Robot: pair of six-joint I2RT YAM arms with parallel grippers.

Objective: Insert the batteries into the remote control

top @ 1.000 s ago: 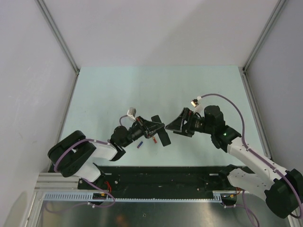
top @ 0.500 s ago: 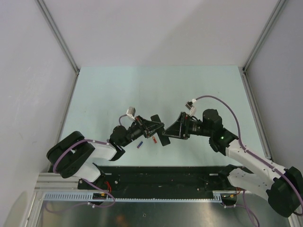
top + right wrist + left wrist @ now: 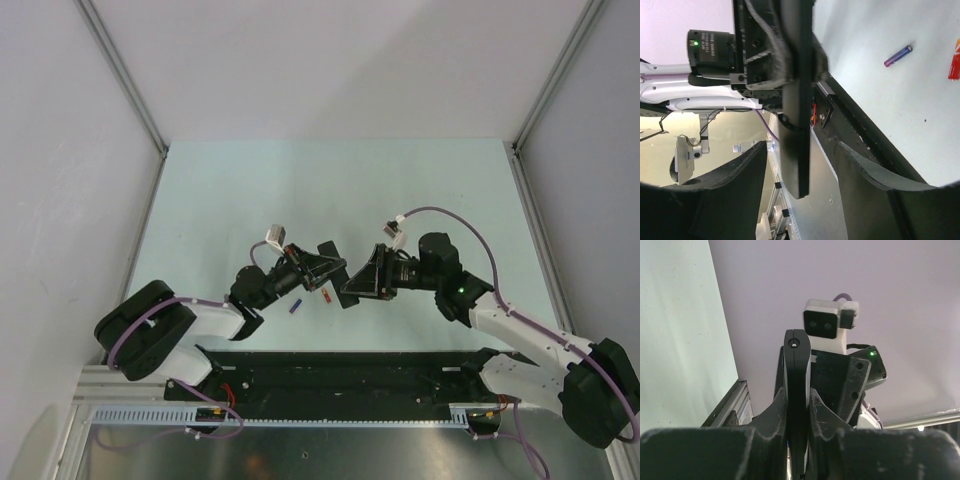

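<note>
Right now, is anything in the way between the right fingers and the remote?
Nothing visible. The remote control, clamped by the left fingers, sits in the gap between the open right fingers, with bare space on both sides.

White-shelled arms (image 3: 520,330) with black joints (image 3: 440,255) and purple cables (image 3: 436,209).

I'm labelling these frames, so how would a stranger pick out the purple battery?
On the pale green table, look by its near edge, beside the left gripper that holds the remote control. Two tiny batteries lie there apart; it is the purple-blue battery, nearer the arm bases than the red-orange battery.
</note>
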